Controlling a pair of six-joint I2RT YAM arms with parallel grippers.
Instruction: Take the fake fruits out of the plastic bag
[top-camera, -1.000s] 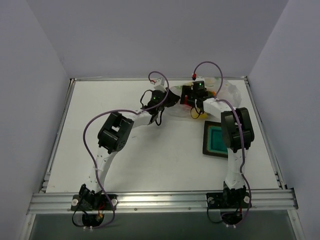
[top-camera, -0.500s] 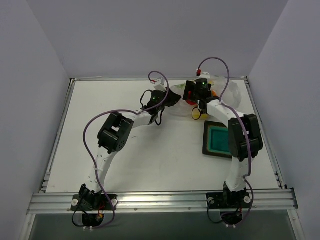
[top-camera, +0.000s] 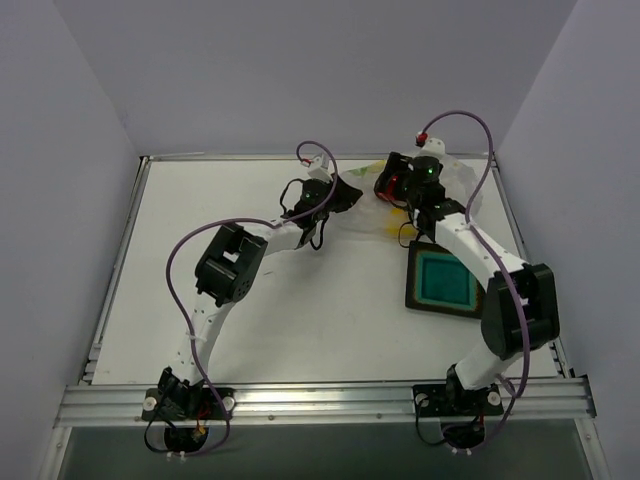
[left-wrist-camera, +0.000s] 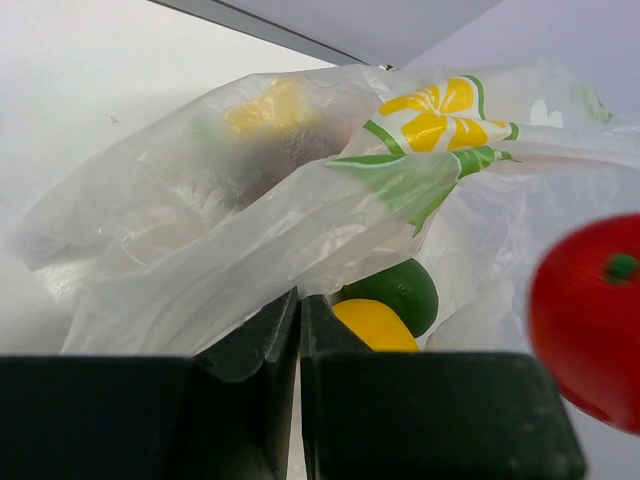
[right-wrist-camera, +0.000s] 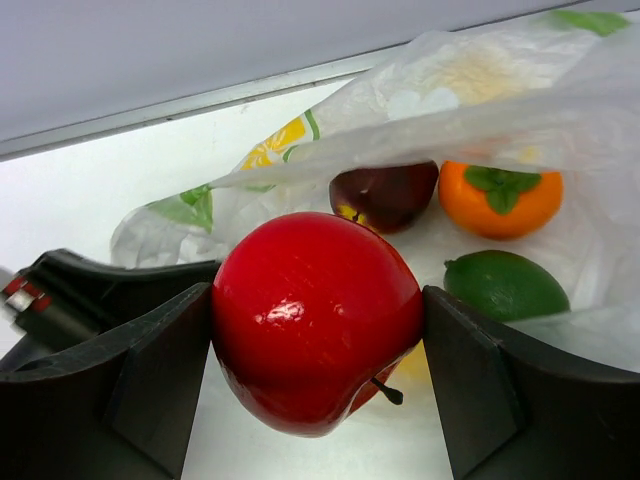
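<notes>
White tabletop (top-camera: 250, 300) fills the overhead view, boxed in by plain lilac-grey walls, with both arm bases along the bottom edge. From the lower left, my left arm (top-camera: 225, 265) bends up toward the top centre. It reaches the near edge of the thin, whitish, see-through plastic bag (top-camera: 458, 178), which lies wrinkled in the upper right of the table.

On the left wrist camera, the left gripper (left-wrist-camera: 300, 315) sits at bottom centre. Its jaws are pressed together with a fold of the bag's film pinched between them. Just right of the fingertips, under the draped film, I see a small yellow plastic fruit (left-wrist-camera: 375, 325) touching a green plastic lime (left-wrist-camera: 395, 290). A hazy yellow shape (left-wrist-camera: 265, 105) shows through the film at upper left, too blurred for me to name.

At the right edge of that view is the glossy red plastic apple (right-wrist-camera: 300, 290). The right wrist camera shows it filling the middle of the frame. The right gripper (right-wrist-camera: 318, 310) has its jaws spread wide and clamped on either side of the apple, in front of the bag's mouth. Behind it, under the top film, a dark red plastic fruit (right-wrist-camera: 385, 195) lies left of an orange plastic fruit with a green leafy cap (right-wrist-camera: 500, 200). The lime lies lower right of those.

Overhead, a dark square tray with teal inside (top-camera: 410, 280) sits right of centre, just below the bag.
</notes>
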